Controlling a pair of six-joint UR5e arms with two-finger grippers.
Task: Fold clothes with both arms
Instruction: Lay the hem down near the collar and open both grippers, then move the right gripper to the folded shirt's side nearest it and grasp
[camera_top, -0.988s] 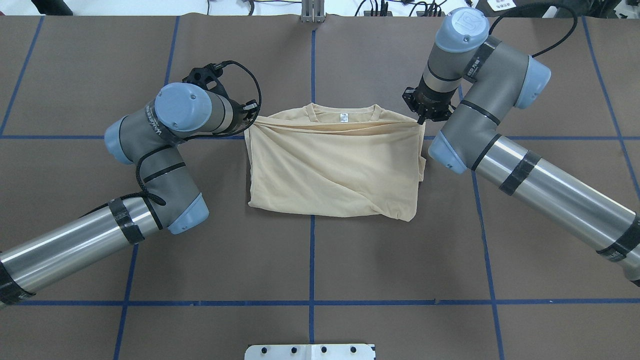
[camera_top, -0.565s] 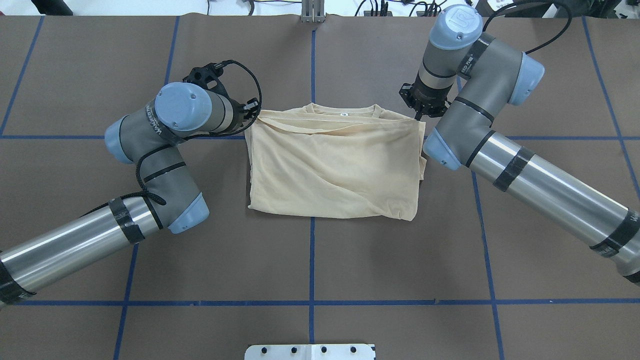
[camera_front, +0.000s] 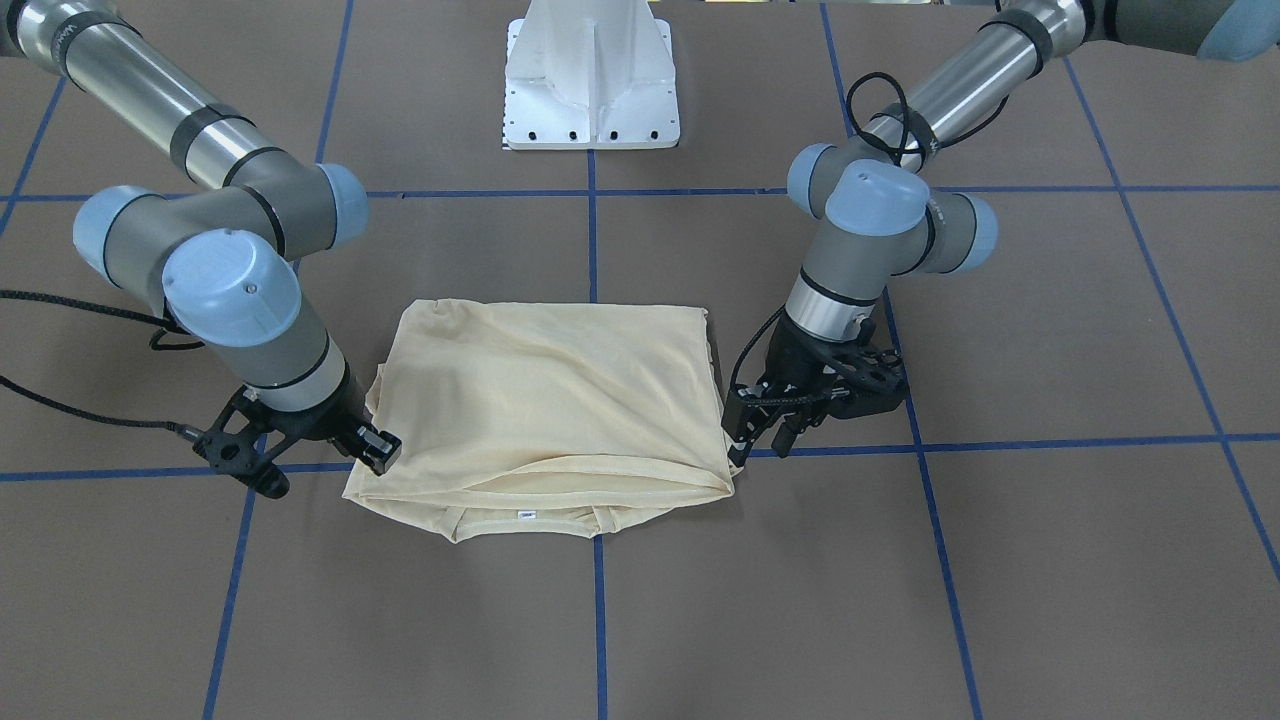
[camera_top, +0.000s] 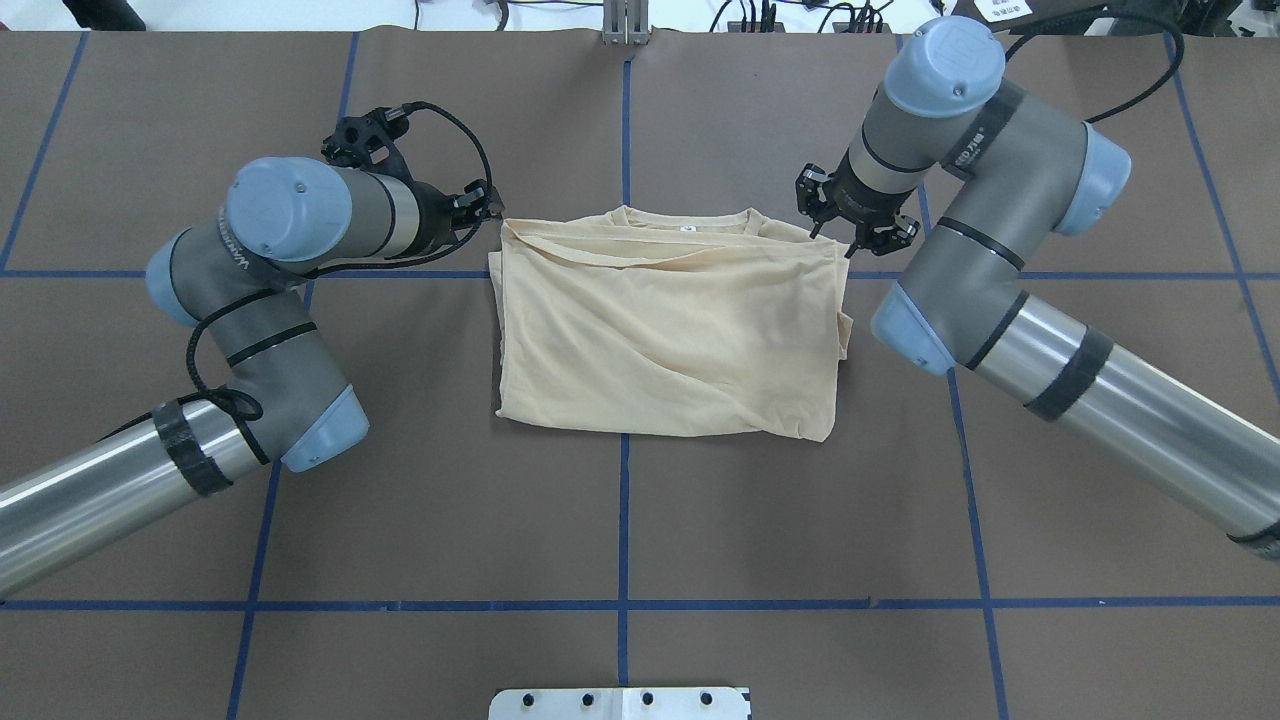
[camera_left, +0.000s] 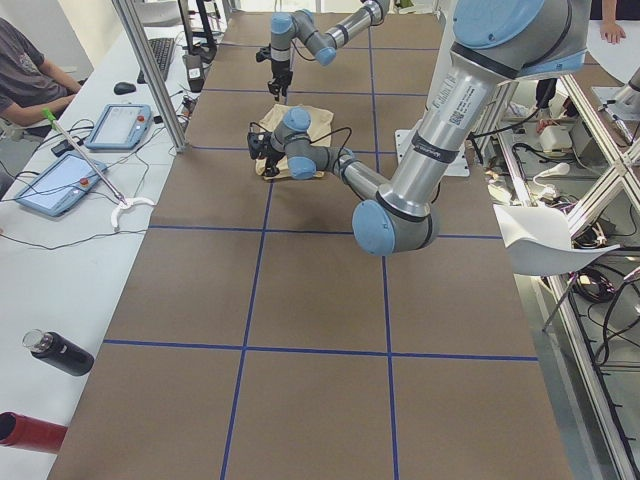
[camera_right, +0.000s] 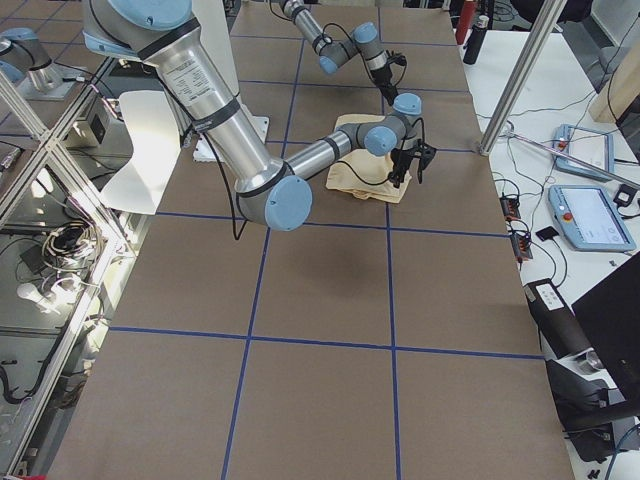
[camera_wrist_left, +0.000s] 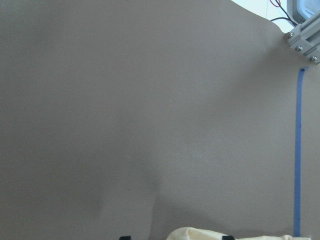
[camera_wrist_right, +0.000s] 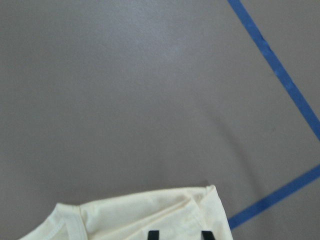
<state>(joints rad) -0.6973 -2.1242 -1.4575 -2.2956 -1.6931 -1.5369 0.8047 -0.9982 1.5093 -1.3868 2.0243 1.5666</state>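
Observation:
The pale cream-yellow shirt (camera_top: 670, 330) lies folded into a rectangle on the brown table, collar and white neck label (camera_top: 688, 228) at the far edge. My left gripper (camera_top: 492, 208) sits at its far left corner. In the left wrist view the fingertips stand wide apart with a bit of the shirt (camera_wrist_left: 200, 234) between them. My right gripper (camera_top: 838, 240) is at the far right corner, and the right wrist view shows its tips apart over the shirt (camera_wrist_right: 125, 215). In the front view the right gripper (camera_front: 375, 452) and left gripper (camera_front: 745, 440) flank the shirt (camera_front: 550, 400).
The white pedestal base (camera_front: 592, 90) stands at the robot's side of the table. Blue tape lines (camera_top: 624, 520) grid the brown surface. A person (camera_left: 20, 70) sits at a side bench with tablets (camera_left: 60, 180) and bottles (camera_left: 60, 355).
The right arm carried the folded edge up toward the collar, covering most of the neck label. The left arm then opened its gripper and rose a little above the shirt's corner.

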